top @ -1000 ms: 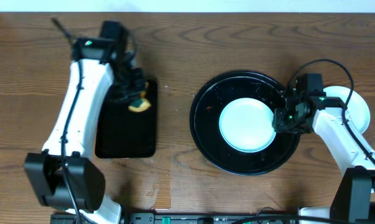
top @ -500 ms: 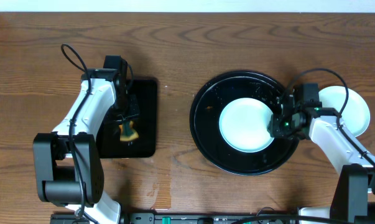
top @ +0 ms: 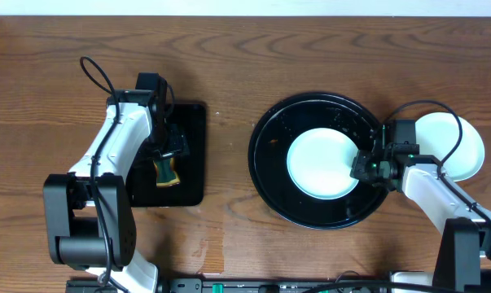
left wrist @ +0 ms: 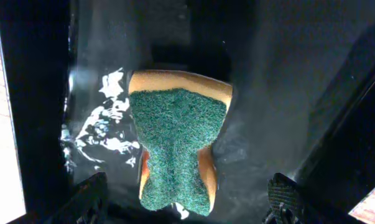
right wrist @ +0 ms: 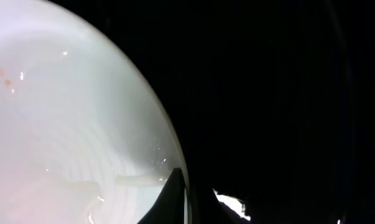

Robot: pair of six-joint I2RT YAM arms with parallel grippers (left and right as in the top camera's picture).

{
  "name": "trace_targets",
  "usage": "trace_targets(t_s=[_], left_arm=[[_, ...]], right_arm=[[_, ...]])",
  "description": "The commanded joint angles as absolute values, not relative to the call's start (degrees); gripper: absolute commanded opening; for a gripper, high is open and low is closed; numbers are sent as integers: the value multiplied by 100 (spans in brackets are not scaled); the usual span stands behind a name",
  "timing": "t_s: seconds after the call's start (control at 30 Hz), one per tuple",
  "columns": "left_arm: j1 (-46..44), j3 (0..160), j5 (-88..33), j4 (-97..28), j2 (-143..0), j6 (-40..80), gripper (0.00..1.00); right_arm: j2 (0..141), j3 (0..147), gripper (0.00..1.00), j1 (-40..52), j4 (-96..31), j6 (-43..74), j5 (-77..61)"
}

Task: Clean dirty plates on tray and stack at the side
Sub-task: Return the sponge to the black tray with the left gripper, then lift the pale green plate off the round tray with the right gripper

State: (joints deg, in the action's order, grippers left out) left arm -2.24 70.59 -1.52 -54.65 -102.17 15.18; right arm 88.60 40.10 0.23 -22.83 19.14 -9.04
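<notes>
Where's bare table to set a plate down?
Bare wood between the rectangular tray and the round tray, and the far strip of table. Crowded right: right gripper on the tray plate, side plate just beyond the rim.

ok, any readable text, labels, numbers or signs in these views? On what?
None readable in any view.
The pale plate, round black tray, rectangular tray, sponge and side plate carry no print.
The left arm and right arm show no legible marking.
</notes>
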Motion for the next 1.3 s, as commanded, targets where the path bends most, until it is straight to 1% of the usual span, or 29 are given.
trace_targets(t_s=[0.0, 0.13, 0.33, 0.57, 0.73, 0.93, 1.07, 1.27], left_arm=[[-193, 7054, -80, -5492, -10189, 1527, 83], [-193, 7054, -80, -5492, -10189, 1527, 83], [-193, 7054, -80, -5492, -10189, 1527, 84], [-193, 7054, -80, -5492, -10189, 1527, 84], [-193, 7054, -80, -5492, -10189, 1527, 84], [-193, 7054, -80, -5492, -10189, 1527, 84], [-193, 7054, -80, -5492, -10189, 1527, 84], [-193, 7054, -80, -5494, -10189, 1527, 84]], right_arm=[[8923, 3992, 1, 78, -2272, 2132, -650], [8842, 4466, 1, 78, -2598, 1579, -622], [8833, 5424, 1, 84, -3706, 779, -593], [8833, 5680, 1, 82, -4084, 497, -327], [8713, 6654, 1, 137, -5002, 123, 198], [8425, 7424, 1, 749, -5446, -58, 1422], [8357, 7507, 1, 1295, -5524, -158, 2233], [8357, 7507, 1, 2215, -5588, -139, 4066]])
